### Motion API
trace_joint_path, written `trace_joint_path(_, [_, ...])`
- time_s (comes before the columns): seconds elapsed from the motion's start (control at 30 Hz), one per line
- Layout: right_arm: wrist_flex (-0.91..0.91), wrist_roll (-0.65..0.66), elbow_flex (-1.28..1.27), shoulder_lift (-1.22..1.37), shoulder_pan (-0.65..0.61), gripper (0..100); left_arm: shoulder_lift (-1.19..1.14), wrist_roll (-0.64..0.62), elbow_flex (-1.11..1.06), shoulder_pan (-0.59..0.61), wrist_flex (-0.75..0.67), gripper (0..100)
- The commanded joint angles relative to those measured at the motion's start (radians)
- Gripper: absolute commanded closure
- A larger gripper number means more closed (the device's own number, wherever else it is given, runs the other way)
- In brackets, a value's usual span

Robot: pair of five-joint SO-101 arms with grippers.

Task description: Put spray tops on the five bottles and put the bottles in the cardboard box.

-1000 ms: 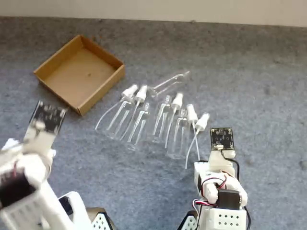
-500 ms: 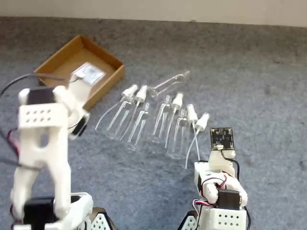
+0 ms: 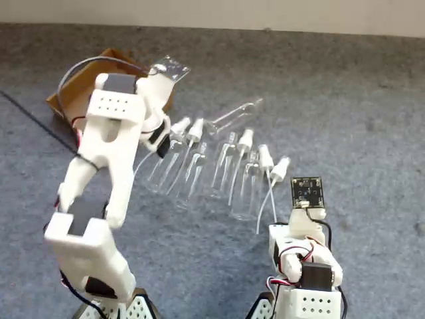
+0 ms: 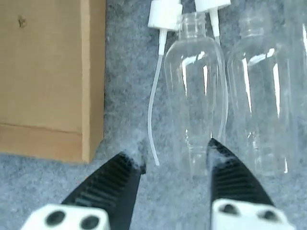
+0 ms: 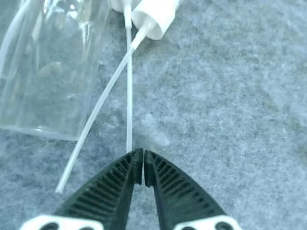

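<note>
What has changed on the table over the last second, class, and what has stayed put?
The left arm came down from the near left corner and swung out across the cardboard box; its left gripper, open and empty, now hangs over the leftmost bottle. Nothing was grasped or let go. The right gripper, shut, the other bottles, spray tops and box stayed put.

Seemingly a robotics test bench: white left arm (image 3: 106, 159) and right arm (image 3: 302, 266) on grey carpeted table (image 3: 372, 133).

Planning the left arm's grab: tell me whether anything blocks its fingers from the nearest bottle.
Nothing visible does. The left arm's fingers hang open just short of the bottle; a loose spray top lies beside it.
</note>
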State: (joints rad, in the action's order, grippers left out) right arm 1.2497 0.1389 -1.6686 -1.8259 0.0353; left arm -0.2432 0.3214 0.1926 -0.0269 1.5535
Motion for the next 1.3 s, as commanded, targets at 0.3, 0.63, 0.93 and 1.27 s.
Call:
trace_joint_path(0.3, [0.002,-0.008,-0.143,-0.010,0.010,99.3,-0.351,-0.012,0.331,-0.051,-0.006,74])
trace_joint_path(0.63, [0.002,-0.008,-0.143,-0.010,0.010,99.3,-0.481,-0.011,0.401,-0.050,-0.006,74])
trace_joint_path(0.93, [0.002,-0.008,-0.143,-0.010,0.010,99.3,-0.519,-0.011,0.400,-0.050,-0.006,69])
trace_joint_path(1.27, [0.002,-0.008,-0.143,-0.010,0.010,99.3,-0.524,-0.009,0.401,-0.053,-0.006,80])
